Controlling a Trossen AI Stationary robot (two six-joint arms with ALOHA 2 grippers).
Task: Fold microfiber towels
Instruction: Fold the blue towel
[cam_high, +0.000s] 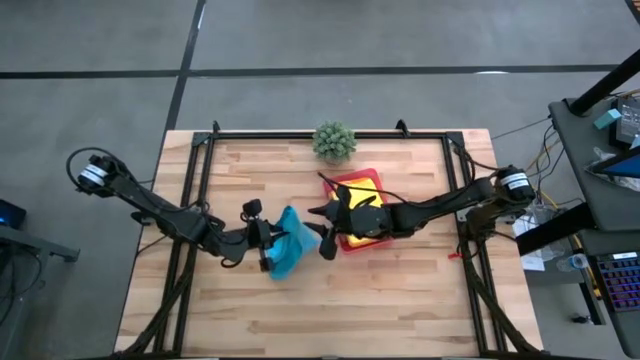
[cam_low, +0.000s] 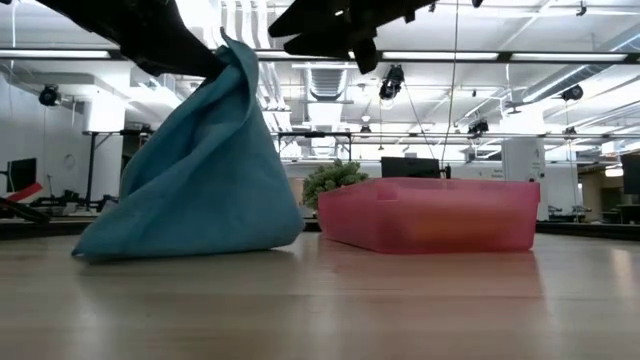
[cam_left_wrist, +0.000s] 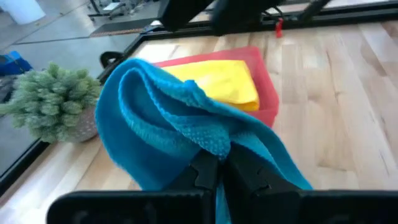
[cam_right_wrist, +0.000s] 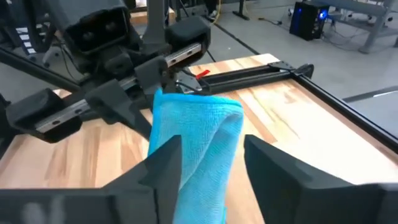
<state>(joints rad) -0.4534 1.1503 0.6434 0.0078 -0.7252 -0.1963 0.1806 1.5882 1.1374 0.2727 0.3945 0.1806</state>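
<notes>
A turquoise blue towel (cam_low: 200, 170) stands like a tent left of the table's middle, its lower edge (cam_low: 190, 248) resting on the wood. My left gripper (cam_left_wrist: 219, 163) comes from the table's left and is shut on the towel's raised top. My right gripper (cam_right_wrist: 211, 155) comes from the right and is open, with its fingertips just to the right of the towel's upper fold (cam_right_wrist: 202, 124). A yellow towel (cam_left_wrist: 221, 81) lies folded in the pink tray (cam_high: 372, 178). My left gripper pinches the towel's gathered top fold (cam_left_wrist: 214, 144) between its two fingers, several layers bunched together. The fingers come nearly level from the table's left, tipped slightly down. The towel hangs below them, spreading out, with its lower edge on the table. My right gripper: I cannot tell whether its open fingers (cam_right_wrist: 165, 168) touch the cloth.
The pink tray (cam_low: 430, 215) sits right of the towel, under my right arm. A small potted plant (cam_high: 334, 141) stands at the table's far edge. Bare wood lies along the near side (cam_high: 330, 310).
</notes>
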